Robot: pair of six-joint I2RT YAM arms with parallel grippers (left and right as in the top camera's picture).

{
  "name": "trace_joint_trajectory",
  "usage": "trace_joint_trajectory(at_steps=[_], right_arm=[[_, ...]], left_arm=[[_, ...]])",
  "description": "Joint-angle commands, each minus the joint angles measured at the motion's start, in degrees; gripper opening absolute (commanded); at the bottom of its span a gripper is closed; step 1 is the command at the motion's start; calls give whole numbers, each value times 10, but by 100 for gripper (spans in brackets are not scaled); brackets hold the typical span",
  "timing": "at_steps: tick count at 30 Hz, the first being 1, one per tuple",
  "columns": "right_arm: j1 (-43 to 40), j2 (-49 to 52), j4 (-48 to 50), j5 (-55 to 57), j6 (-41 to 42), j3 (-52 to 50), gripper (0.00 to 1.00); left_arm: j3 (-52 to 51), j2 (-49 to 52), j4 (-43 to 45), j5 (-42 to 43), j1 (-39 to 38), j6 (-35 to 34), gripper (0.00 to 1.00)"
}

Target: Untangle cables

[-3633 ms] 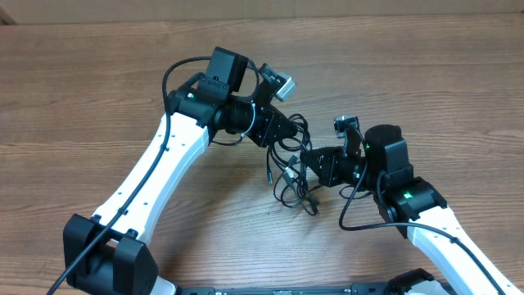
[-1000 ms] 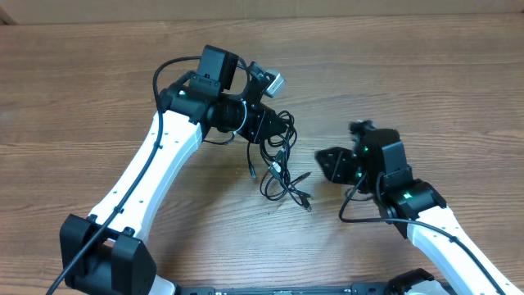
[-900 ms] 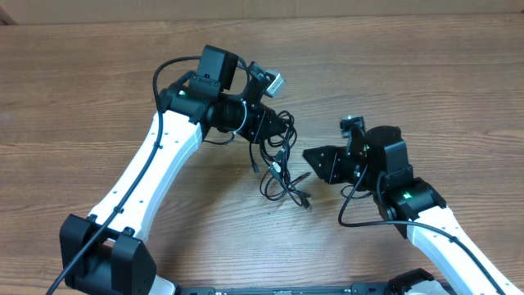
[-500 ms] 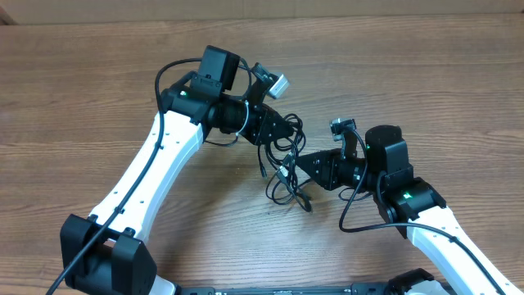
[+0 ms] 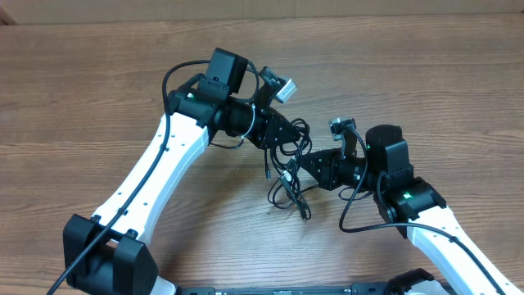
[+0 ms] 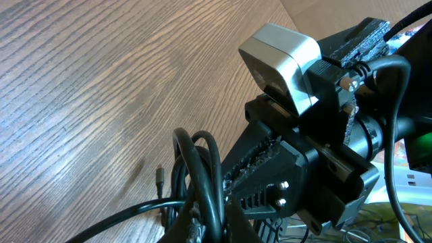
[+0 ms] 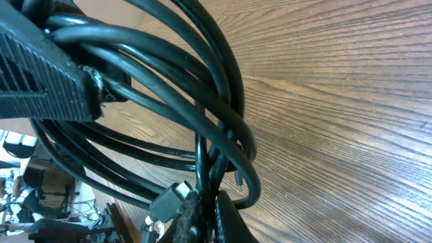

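Both arms reach in to mid-counter, wrists almost nose to nose: left arm comes up from the near-left corner and bends right, right arm comes from near right, pointing left. Counter is brown wood grain; in the wrist views the room past its edge is only blurred clutter. Left fingers are clamped together on the top of the cables. Right fingers are closed on strands just below and beside them, and the right wrist view shows cords pinched between them. The bundle bridges the two grips, with loose loops spilling toward the near side. Left wrist view shows a small plug end over the wood
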Motion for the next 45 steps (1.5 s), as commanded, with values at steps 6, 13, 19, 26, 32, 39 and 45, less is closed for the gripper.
trace_joint_trajectory(at_steps=[6, 13, 19, 26, 32, 39, 45], right_arm=[[0, -1, -125, 226, 121, 0, 4], [-3, -1, -201, 353, 217, 0, 4], [-3, -1, -151, 269, 144, 0, 7], [0, -1, -14, 29, 38, 0, 36], [4, -1, 2, 12, 38, 0, 25], [4, 0, 2, 7, 38, 0, 24], [4, 1, 2, 7, 38, 0, 10]], left_arm=[[11, -9, 0, -52, -3, -6, 4], [11, -9, -2, -75, -3, -6, 4], [11, -9, -6, -75, -3, -6, 4], [11, -9, -6, -73, -4, -9, 4], [11, -9, -5, -48, -5, -23, 4], [11, -9, 2, -5, -5, -26, 4], [11, -9, 3, 22, -5, -32, 4]])
